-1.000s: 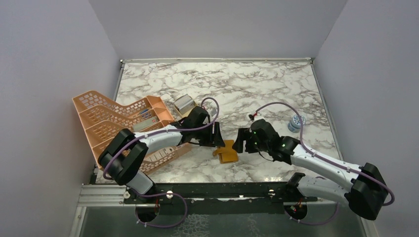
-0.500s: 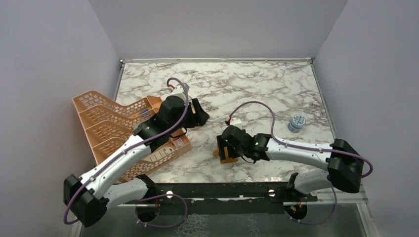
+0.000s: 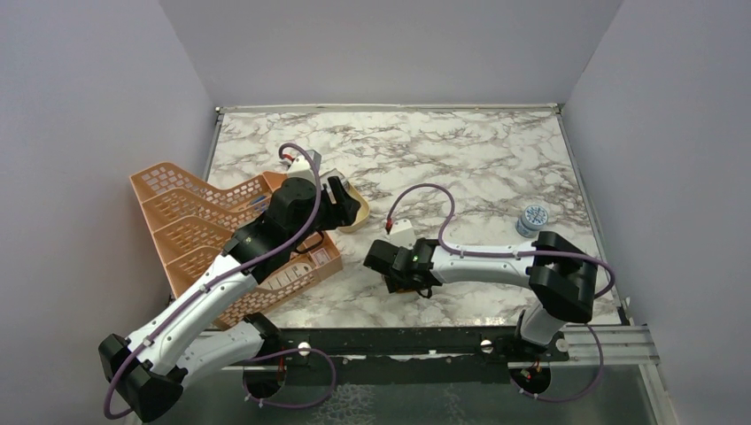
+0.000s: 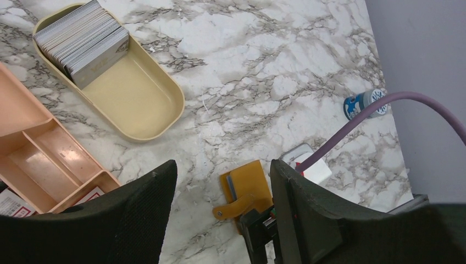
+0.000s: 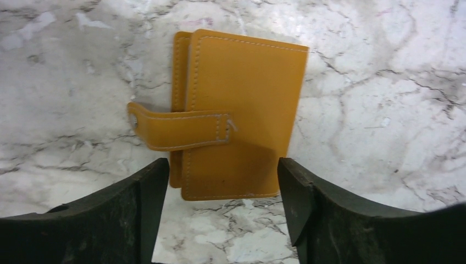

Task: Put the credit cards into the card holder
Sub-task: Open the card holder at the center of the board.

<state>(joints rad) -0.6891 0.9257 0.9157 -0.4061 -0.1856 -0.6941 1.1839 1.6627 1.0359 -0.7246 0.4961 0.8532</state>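
The card holder is a mustard-orange wallet lying folded on the marble, its snap strap hanging loose over one edge. It also shows in the left wrist view, with a thin grey-blue edge inside. My right gripper is open just above it, one jaw on each side of its near end; in the top view this gripper hides most of the wallet. The credit cards are a silvery stack at one end of a tan oval dish. My left gripper is open and empty, raised beside the dish.
The peach lattice rack stands at the left, its corner under the left arm. A small blue-and-white jar sits at the right, also in the left wrist view. The right arm's purple cable loops over the marble.
My left arm has swung back and left, from beside the wallet to over the dish. My right arm has reached left, so its open gripper now hangs over the wallet.
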